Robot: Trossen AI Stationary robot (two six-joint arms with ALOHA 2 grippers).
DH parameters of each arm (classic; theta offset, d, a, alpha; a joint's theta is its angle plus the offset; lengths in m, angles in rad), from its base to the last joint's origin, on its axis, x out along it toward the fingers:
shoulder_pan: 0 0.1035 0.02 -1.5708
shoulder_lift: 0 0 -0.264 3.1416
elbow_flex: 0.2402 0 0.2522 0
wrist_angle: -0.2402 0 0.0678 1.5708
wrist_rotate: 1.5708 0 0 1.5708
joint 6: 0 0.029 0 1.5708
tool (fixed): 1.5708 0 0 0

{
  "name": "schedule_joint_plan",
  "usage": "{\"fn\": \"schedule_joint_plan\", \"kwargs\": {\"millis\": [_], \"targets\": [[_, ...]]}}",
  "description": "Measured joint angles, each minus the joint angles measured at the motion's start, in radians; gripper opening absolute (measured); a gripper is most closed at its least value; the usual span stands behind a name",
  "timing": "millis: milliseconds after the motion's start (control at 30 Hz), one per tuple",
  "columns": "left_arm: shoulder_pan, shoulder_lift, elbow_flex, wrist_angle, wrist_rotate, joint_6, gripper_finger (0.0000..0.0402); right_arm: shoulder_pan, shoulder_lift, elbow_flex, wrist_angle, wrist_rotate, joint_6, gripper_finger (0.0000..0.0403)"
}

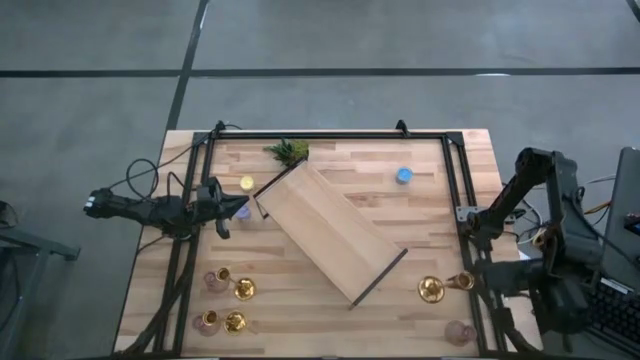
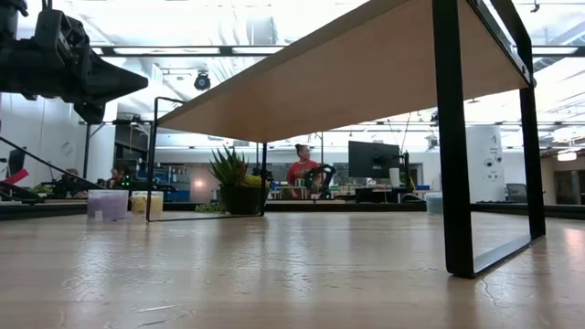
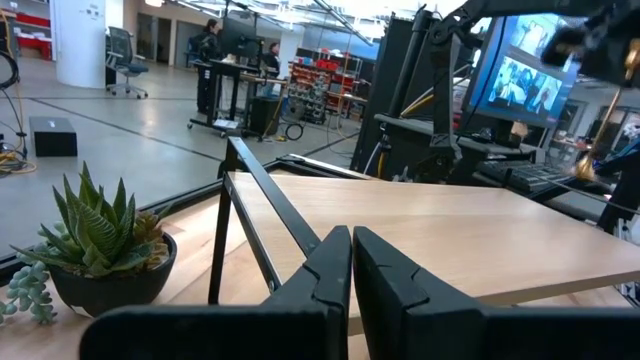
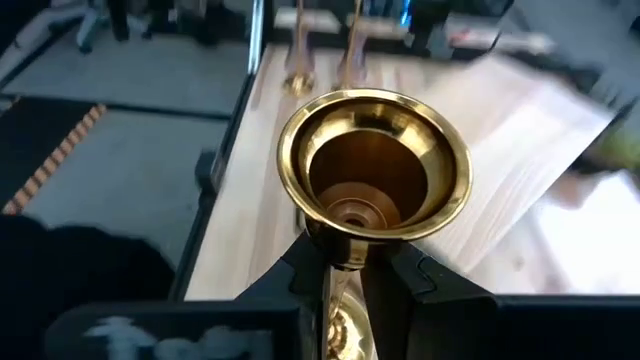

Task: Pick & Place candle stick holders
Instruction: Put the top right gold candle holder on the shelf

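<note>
My right gripper (image 1: 468, 281) is shut on a gold candlestick (image 1: 432, 290) at the table's near right; in the right wrist view its flared round end (image 4: 372, 165) fills the middle. Two more gold candlesticks (image 1: 244, 289) (image 1: 235, 322) stand at the near left, each beside a pinkish glass cup (image 1: 216, 281) (image 1: 206, 322). A third glass cup (image 1: 459, 332) stands near the right front corner. My left gripper (image 1: 232, 210) is shut and empty, up above the table's left side beside a purple tealight (image 1: 243, 212); it also shows in the left wrist view (image 3: 352, 280). My right gripper pinches the gold candlestick between its two fingers (image 4: 410, 285) on a narrow gold part (image 4: 342, 275) just under the flared round end, whose hollow faces the wrist camera. The fingers come from the table's right side. The candlestick is clear of the table.
A wooden riser shelf with black legs (image 1: 330, 230) stands slanted across the table's middle. A potted green succulent, a yellow tealight (image 1: 247, 183) and a blue tealight (image 1: 403, 175) lie toward the far edge. A black frame (image 1: 330, 135) runs along the table's edges.
</note>
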Motion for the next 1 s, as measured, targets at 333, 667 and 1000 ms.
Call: {"fn": "schedule_joint_plan", "kwargs": {"millis": [333, 667, 1000], "targets": [[0.000, 0.000, 0.000, 0.000, 0.000, 0.000, 0.0019, -0.193, -0.076, 0.072, 0.016, 0.052, -0.264, 0.0034], [0.000, 0.000, 0.000, 0.000, 0.000, 0.000, 0.0019, -0.542, -0.166, 0.072, 0.243, -0.158, -0.657, 0.0034], [0.000, 0.000, 0.000, 0.000, 0.000, 0.000, 0.0019, -0.958, -0.130, 0.071, 0.445, -0.628, -0.899, 0.0034]]}}
